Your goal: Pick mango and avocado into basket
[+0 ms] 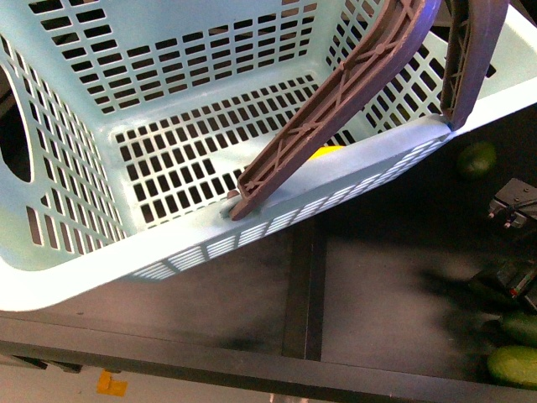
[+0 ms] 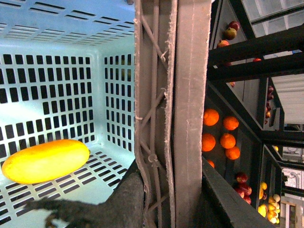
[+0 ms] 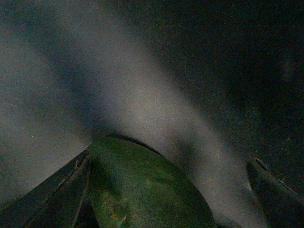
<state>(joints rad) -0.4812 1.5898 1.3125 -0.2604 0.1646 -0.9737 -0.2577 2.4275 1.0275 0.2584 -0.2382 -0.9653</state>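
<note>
The pale teal basket (image 1: 75, 277) hangs tilted and fills the front view, its brown handles (image 1: 336, 109) swung up. My left gripper (image 2: 171, 204) is shut on the basket handle (image 2: 185, 95); the gripper itself is out of the front view. The yellow mango (image 2: 45, 160) lies on the basket's slotted floor, and a sliver of mango (image 1: 329, 151) shows behind the handle. In the dim right wrist view a dark green avocado (image 3: 142, 190) sits between the spread fingers of my right gripper (image 3: 168, 164), which is open. I cannot tell whether a finger touches it.
More green fruits (image 1: 477, 158) (image 1: 513, 365) lie on the dark shelf (image 1: 386, 277) at the right, near part of my right arm (image 1: 513, 206). Beyond the basket are shelves with oranges (image 2: 223, 135), red apples (image 2: 244, 183) and yellow fruits (image 2: 268, 209).
</note>
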